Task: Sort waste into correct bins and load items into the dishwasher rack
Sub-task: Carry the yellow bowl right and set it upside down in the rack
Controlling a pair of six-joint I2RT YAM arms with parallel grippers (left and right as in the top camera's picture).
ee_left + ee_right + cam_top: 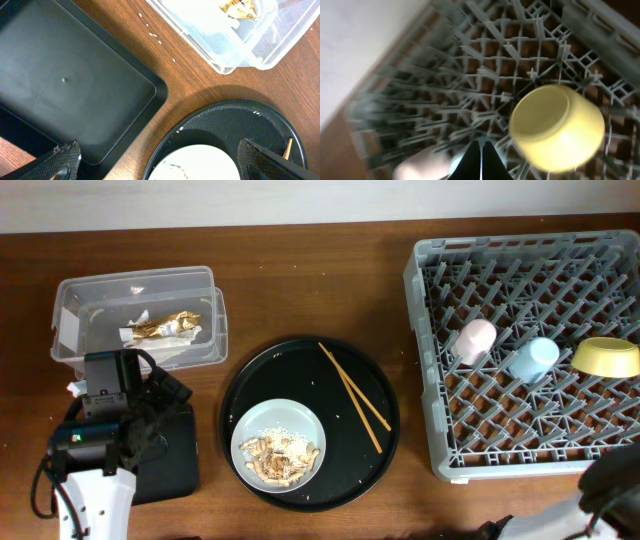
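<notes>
rack (500, 420): right edge; pegs prop pink cup (474, 340), blue cup (533, 358), yellow bowl (606, 357)
tub (100, 305): far-left corner; foil wrapper (165, 326) binned
plate (250, 430): centre, near edge, on round tray (300, 370); scraps (282, 455) unsorted
chopsticks (355, 395): beside plate, long axis far-left to near-right
left gripper (157, 155): spread wide, empty, over rectangular black tray's edge
right gripper (481, 160): pinched closed, empty, over rack

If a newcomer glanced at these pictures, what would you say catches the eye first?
The big light-grey dishwasher rack on the right stands out, with a pink cup, a blue cup and a yellow bowl in it. In the middle, a round black tray carries a grey plate with food scraps, and chopsticks lying beside it. At far left, a gold foil wrapper glints inside the clear tub.
</notes>
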